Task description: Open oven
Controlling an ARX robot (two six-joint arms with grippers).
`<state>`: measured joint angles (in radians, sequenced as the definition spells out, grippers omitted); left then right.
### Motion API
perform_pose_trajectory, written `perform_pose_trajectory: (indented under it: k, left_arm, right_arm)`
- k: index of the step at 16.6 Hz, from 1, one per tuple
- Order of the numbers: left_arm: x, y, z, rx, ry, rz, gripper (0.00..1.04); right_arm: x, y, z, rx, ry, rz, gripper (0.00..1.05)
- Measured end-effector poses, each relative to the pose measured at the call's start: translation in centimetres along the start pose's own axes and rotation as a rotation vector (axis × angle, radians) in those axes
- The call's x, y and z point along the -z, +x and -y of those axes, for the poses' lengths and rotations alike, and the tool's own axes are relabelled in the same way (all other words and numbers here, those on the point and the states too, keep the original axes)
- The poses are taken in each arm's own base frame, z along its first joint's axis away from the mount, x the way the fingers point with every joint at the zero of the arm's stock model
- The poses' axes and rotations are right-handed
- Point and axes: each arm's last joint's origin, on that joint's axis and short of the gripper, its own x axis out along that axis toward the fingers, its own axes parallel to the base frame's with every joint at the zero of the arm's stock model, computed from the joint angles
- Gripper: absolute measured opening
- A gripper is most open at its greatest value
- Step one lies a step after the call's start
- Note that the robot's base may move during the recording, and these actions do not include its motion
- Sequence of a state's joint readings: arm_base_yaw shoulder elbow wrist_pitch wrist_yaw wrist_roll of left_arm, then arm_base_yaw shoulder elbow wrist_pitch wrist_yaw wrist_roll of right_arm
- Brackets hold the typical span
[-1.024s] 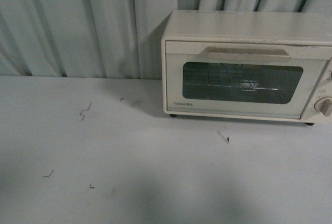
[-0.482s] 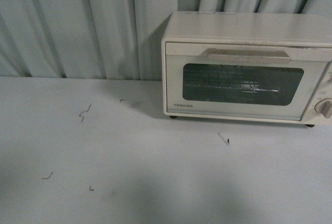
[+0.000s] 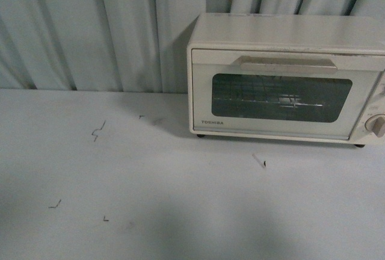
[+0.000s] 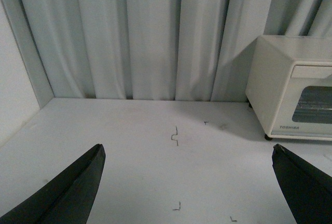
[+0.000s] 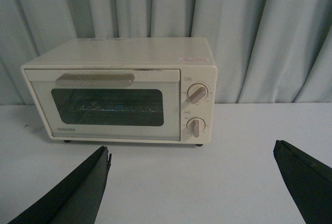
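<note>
Your oven (image 3: pixel 277 31): cream-white, door shut, bar handle (image 3: pixel 287 62) above its dark window (image 3: pixel 281 96), two knobs (image 5: pixel 197 94) beside. Left claw (image 4: pixel 187 151) and right claw (image 5: pixel 192 149) both spread wide, holding nothing.

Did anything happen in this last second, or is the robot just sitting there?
Nothing visibly changed. The cream-white boxy toaster oven stands where it stood on the white table. Its glass-windowed door is shut as before, and the bar handle is untouched. No arm has come into the front view.
</note>
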<state>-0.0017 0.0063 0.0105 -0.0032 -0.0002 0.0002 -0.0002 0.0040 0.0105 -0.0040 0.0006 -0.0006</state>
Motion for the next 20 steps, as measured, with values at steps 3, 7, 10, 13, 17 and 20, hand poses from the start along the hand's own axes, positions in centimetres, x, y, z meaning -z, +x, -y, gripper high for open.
perform_pose_trajectory:
  k: [3, 7, 10, 13, 17, 20]
  left_arm:
    - [0.0, 0.0, 0.0, 0.0, 0.0, 0.0, 0.98]
    - [-0.5, 0.2, 0.3, -0.014, 0.004, 0.042, 0.98]
    - [-3.2, 1.4, 3.5, 0.083, 0.007, 0.038, 0.98]
    - [-4.4, 2.6, 8.4, 0.187, 0.008, -0.065, 0.98]
    - [-0.8, 4.3, 16.2, 0.167, -0.032, -0.296, 0.98]
    - [0.5, 5.9, 18.5, 0.112, -0.064, -0.355, 0.98]
  right_arm:
    - [0.0, 0.0, 0.0, 0.0, 0.0, 0.0, 0.98]
    - [0.0, 0.0, 0.0, 0.0, 0.0, 0.0, 0.98]
    - [0.0, 0.0, 0.0, 0.0, 0.0, 0.0, 0.98]
    - [0.0, 0.0, 0.0, 0.0, 0.0, 0.0, 0.98]
    - [0.0, 0.0, 0.0, 0.0, 0.0, 0.0, 0.98]
    - [0.0, 0.0, 0.0, 0.0, 0.0, 0.0, 0.98]
